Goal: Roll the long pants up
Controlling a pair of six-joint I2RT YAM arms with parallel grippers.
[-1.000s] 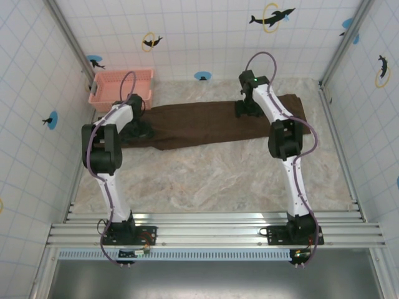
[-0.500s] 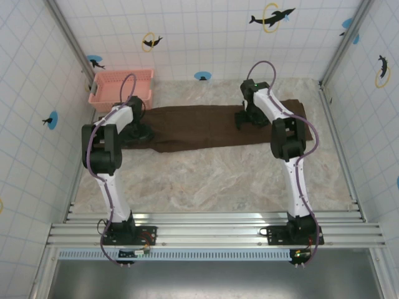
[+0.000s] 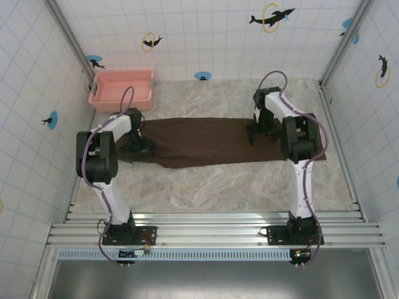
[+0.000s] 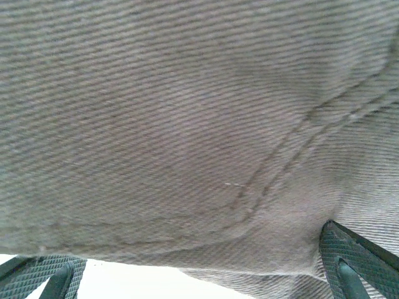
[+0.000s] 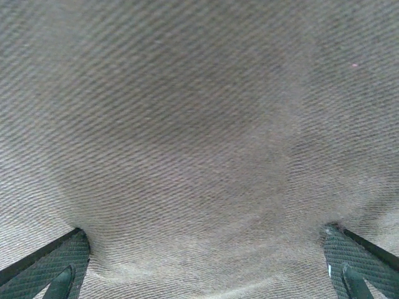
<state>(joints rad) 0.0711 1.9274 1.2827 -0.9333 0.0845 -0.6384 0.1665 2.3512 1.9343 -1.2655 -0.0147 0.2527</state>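
Observation:
The long pants [image 3: 199, 142] lie flat as a dark brown band across the far half of the table. My left gripper [image 3: 141, 147] is down on their left end, my right gripper [image 3: 259, 131] on their right part. In the left wrist view, brown twill with a curved double seam [image 4: 280, 162] lies under my left gripper [image 4: 199, 268]. Its fingertips [image 4: 340, 255] are spread wide, so it is open. A cloth edge and pale table show at the bottom. My right gripper [image 5: 206, 249] is also open, fingertips [image 5: 62, 258] pressing plain cloth [image 5: 199, 137].
A pink basket [image 3: 121, 87] stands at the back left corner, just beyond the left end of the pants. Tiled walls close in on three sides. Bare marble tabletop [image 3: 206, 187] stretches between the pants and the arm bases.
Both grippers have moved toward the near side, the right one also to the right. The pants have shifted nearer with them and lie straighter.

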